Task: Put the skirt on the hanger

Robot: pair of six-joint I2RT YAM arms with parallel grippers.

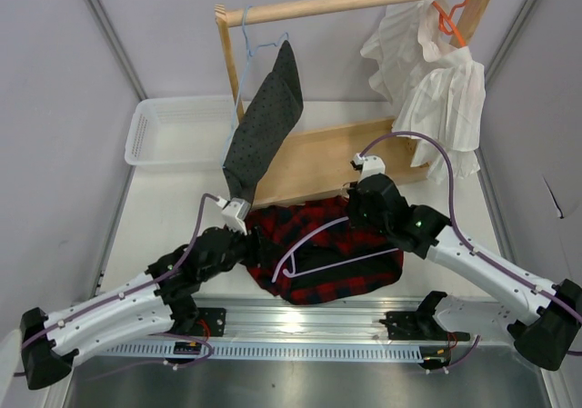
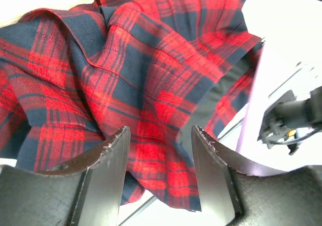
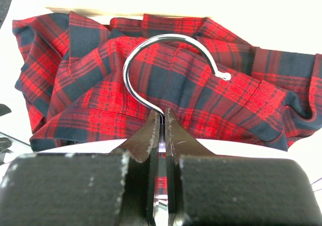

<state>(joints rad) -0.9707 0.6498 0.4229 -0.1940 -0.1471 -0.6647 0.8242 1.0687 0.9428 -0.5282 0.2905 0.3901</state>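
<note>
The red-and-navy plaid skirt (image 1: 341,279) lies crumpled on the table in front of the rack. It fills the left wrist view (image 2: 151,60) and the right wrist view (image 3: 201,95). The lilac hanger (image 1: 309,241) lies across the skirt. My right gripper (image 1: 353,210) is shut on the hanger at the base of its silver hook (image 3: 151,45), and the hook curves out past the fingertips (image 3: 161,118). My left gripper (image 1: 244,237) is open at the skirt's left edge, with nothing between its fingers (image 2: 158,140).
A wooden rack (image 1: 355,4) stands behind. It carries a dark grey speckled garment (image 1: 268,122) on a light blue hanger (image 1: 250,40) and a white ruffled garment (image 1: 436,90) on an orange hanger (image 1: 452,13). A white basket (image 1: 173,131) sits at the back left.
</note>
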